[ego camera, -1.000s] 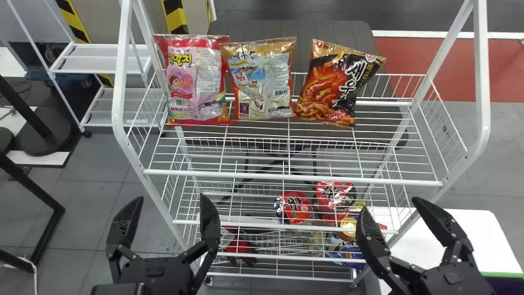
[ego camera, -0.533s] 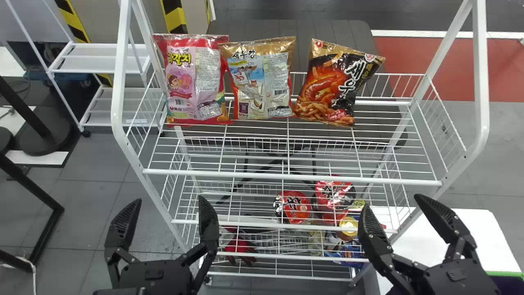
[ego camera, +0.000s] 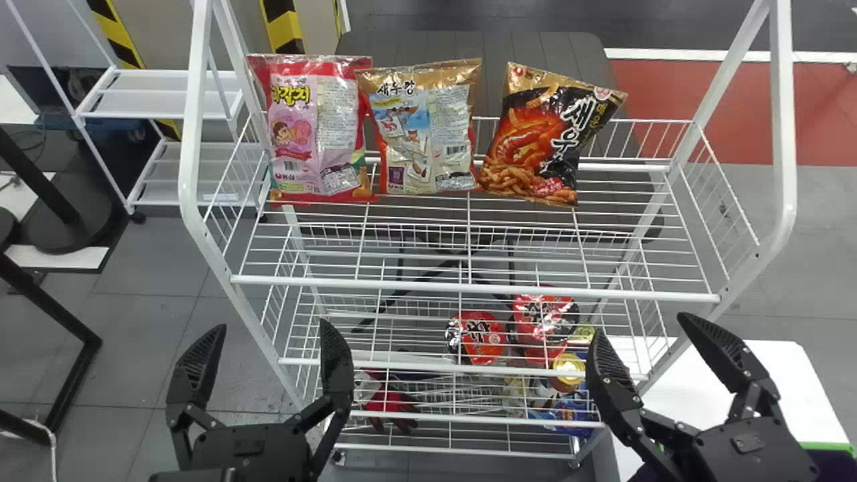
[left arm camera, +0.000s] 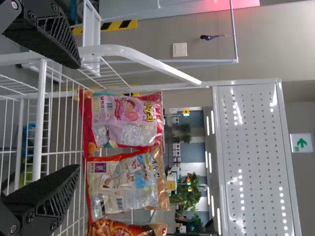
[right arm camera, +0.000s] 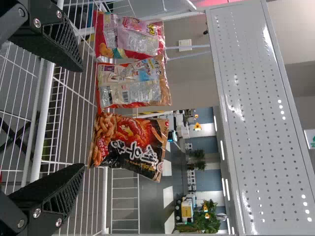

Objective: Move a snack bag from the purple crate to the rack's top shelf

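The left tool (ego camera: 273, 328) and right tool (ego camera: 641, 325) both gape wide, empty, near the rack (ego camera: 415, 284).

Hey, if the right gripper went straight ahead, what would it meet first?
The right gripper would probably meet the black snack bag, though depth is unclear: the top shelf's front rail might come first.

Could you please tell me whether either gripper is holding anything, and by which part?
Nothing is held: the left gripper and right gripper are both empty.
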Action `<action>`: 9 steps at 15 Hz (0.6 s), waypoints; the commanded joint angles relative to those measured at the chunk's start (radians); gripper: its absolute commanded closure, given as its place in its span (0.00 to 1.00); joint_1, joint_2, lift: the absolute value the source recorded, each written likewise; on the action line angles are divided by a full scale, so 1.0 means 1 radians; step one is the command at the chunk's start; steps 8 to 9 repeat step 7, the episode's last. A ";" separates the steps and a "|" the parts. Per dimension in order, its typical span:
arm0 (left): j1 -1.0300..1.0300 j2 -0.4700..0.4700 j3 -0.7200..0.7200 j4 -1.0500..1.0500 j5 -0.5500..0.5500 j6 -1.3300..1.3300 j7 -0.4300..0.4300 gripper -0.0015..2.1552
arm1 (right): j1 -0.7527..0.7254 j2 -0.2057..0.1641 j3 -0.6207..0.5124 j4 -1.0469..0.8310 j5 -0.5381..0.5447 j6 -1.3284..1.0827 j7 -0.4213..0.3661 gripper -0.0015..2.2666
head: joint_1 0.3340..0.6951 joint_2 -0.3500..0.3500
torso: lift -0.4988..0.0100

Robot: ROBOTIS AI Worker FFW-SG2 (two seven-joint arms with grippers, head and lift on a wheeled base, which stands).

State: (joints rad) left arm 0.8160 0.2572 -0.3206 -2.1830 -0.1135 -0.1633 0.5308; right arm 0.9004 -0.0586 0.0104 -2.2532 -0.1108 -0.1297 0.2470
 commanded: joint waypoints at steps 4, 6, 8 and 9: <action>0.003 0.005 0.002 -0.003 0.000 0.000 0.000 0.04 | 0.002 0.000 0.003 0.000 0.000 0.000 0.000 0.06 | 1.00 0.52 | 0.98; 0.003 0.005 0.002 -0.004 0.000 -0.003 0.002 0.04 | 0.000 0.000 0.003 0.000 0.000 -0.006 0.000 0.06 | 1.00 0.52 | 0.98; 0.003 0.005 0.002 -0.004 0.000 -0.003 0.003 0.04 | 0.000 0.000 0.003 0.001 0.000 -0.006 0.000 0.06 | 1.00 0.52 | 0.98; 0.003 0.005 0.002 -0.004 0.000 -0.003 0.003 0.04 | 0.000 0.000 0.003 0.001 0.000 -0.006 0.000 0.06 | 1.00 0.52 | 0.98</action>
